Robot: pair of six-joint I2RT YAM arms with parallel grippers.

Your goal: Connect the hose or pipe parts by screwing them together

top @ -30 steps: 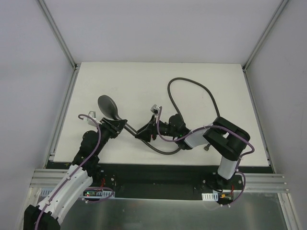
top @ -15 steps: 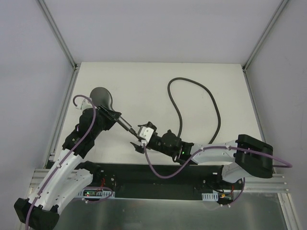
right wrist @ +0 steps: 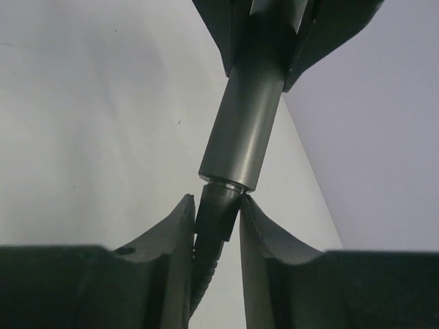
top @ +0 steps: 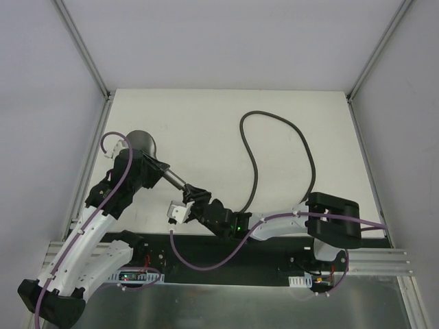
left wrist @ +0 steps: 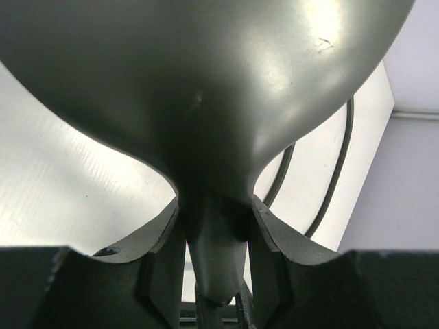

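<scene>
The shower head (top: 140, 142) hangs left of centre in the top view, lifted off the white table (top: 206, 116). The left gripper (top: 160, 172) is clamped on the narrow neck where the round head runs into the straight handle (right wrist: 250, 130). The handle points down and right toward the right gripper (top: 191, 201). That gripper pinches the small end fitting (right wrist: 218, 209) of the hose (top: 255, 164).

In the right wrist view the fitting meets the handle's open end, roughly in line with it. How far it is threaded on cannot be told. The rest of the hose loops over the right half of the table, up to the upper middle and back down to the lower right.

The head looks rigid, smooth and glossy, so probably light but slippery. The neck seems a sound place to hold it, since the flare above should stop it sliding. The hose looks limp and springy and will likely resist twisting. Its fitting is the one stiff part worth gripping, close to the thread. A tilted start risks crossing the threads.

No brand, label or writing can be read anywhere.
</scene>
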